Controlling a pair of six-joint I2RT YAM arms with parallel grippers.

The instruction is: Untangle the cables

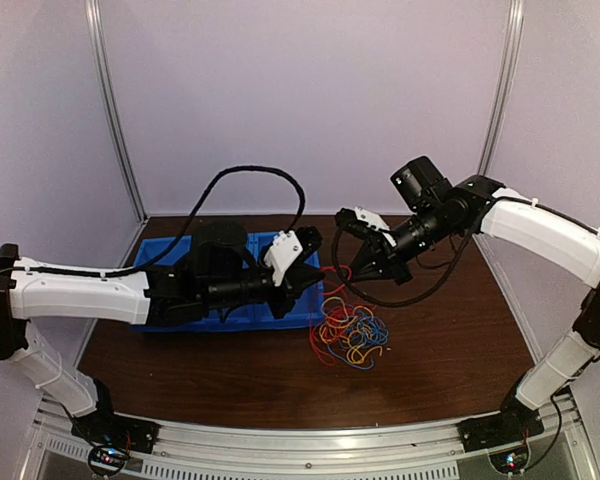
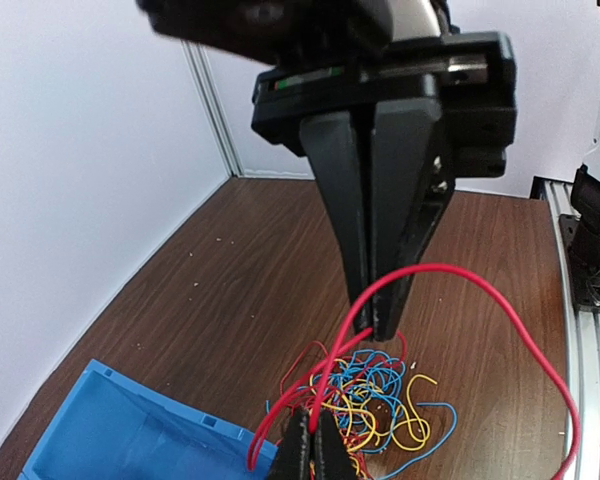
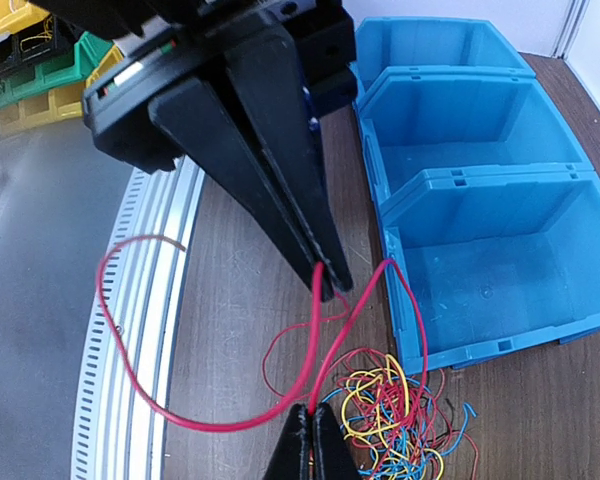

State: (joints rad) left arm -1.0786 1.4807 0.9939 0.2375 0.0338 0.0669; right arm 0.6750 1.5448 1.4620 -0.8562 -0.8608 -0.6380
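Jaws left+right: each pinching red cable, seemingly one strand | tangle on table

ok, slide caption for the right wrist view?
A red cable pinched between left gripper and right gripper by the tangle, blue bins beside.

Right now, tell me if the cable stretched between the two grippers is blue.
No, the cable running from the right gripper up to the left gripper is red.

Left tool, right tool: two. Blue bins: three. Cable tangle: one.
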